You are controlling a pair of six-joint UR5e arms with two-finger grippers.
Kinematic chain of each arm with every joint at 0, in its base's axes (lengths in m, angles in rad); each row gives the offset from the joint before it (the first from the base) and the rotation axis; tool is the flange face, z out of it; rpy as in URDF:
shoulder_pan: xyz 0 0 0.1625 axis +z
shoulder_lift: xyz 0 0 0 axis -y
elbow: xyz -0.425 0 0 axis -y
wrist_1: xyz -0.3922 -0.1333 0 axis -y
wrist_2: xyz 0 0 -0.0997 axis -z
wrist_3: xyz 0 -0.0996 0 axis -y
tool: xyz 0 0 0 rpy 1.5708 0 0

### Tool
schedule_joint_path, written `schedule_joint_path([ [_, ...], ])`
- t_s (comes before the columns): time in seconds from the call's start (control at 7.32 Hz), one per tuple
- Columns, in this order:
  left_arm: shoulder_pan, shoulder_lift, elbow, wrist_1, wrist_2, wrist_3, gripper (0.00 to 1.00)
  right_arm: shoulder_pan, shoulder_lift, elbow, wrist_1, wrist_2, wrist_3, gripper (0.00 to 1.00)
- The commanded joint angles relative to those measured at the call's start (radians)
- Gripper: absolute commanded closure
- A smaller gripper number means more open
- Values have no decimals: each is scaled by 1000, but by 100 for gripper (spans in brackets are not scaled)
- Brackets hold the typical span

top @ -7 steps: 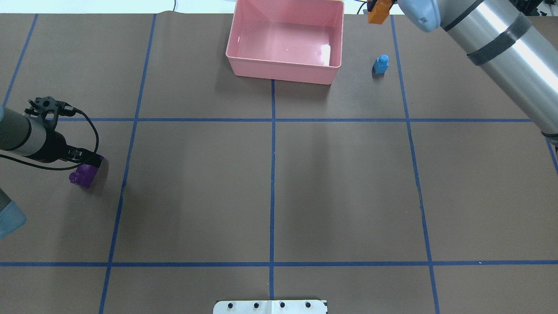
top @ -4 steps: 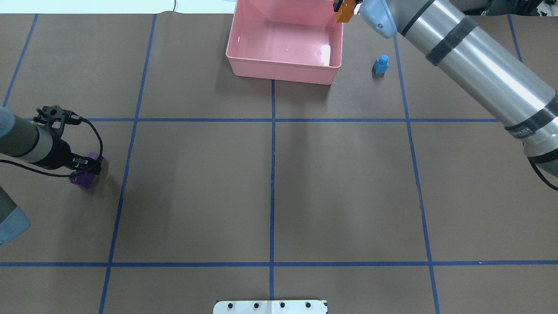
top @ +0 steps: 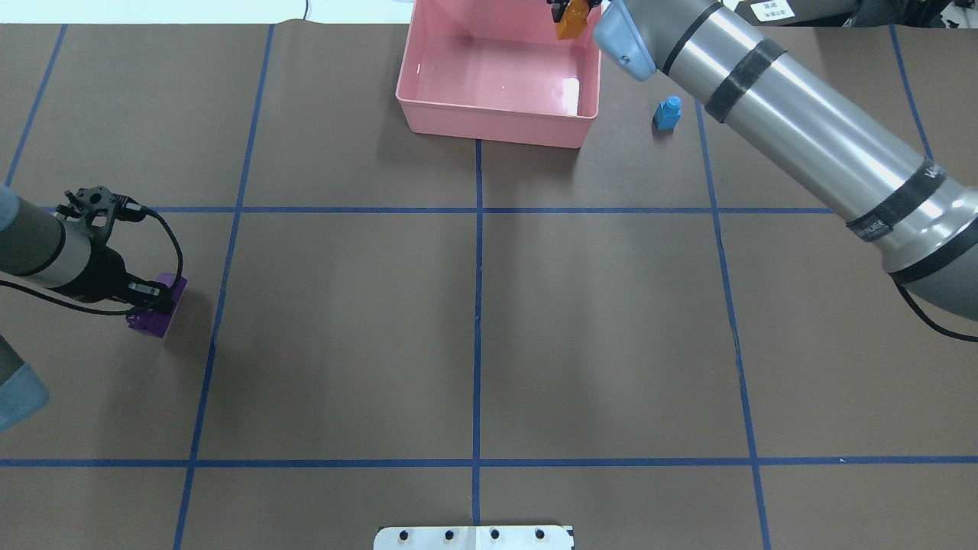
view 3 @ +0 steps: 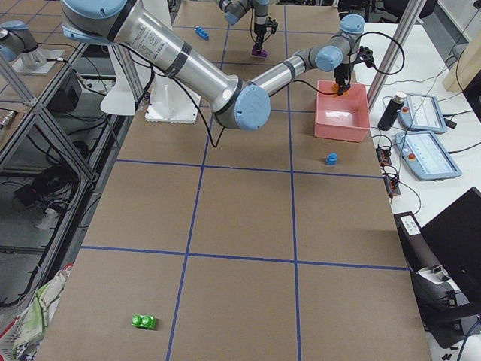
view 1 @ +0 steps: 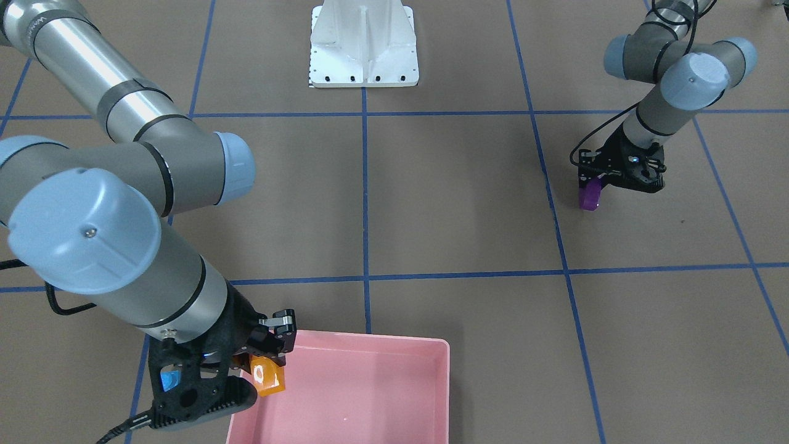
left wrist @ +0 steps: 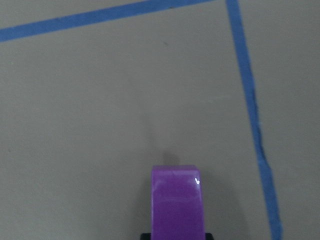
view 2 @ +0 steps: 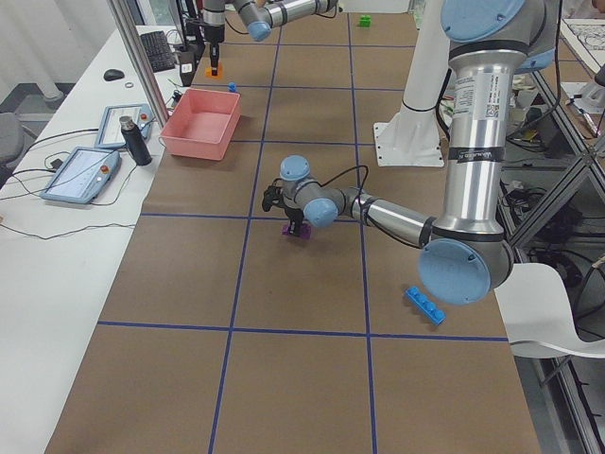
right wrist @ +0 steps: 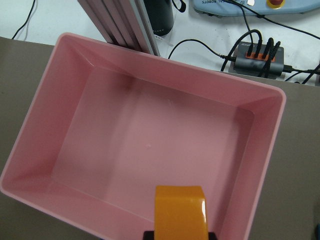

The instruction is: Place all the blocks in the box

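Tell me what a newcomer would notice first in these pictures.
The pink box at the table's far edge stands out, empty, with the right gripper holding an orange block above its right side. Far off on the left, the left gripper grips a purple block; a small blue block sits just right of the box.

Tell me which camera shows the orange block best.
The right wrist-mounted view: the orange block is large and sharp, over the pink box. The front-facing view shows it smaller, in the right gripper. Overhead it is small at the top edge; side views show a speck; the left wrist view, nothing.
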Motion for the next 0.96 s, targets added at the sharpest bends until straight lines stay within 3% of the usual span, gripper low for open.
schedule_joint_path([
  [0.0,-5,-3,-122,131,-31,-7,100,-80,31,-147,145,-120,0,100],
  [0.27,-8,-5,-172,164,-33,-7,100,-100,33,-256,260,-181,8,100],
  [0.41,-11,-5,-184,164,-34,-7,100,-100,33,-277,277,-194,120,1],
  [0.68,-82,-55,-189,194,-136,-13,100,-65,73,-274,265,-154,187,0],
  [0.82,-119,-157,-189,281,-185,-24,100,-6,88,-224,156,-23,201,0],
])
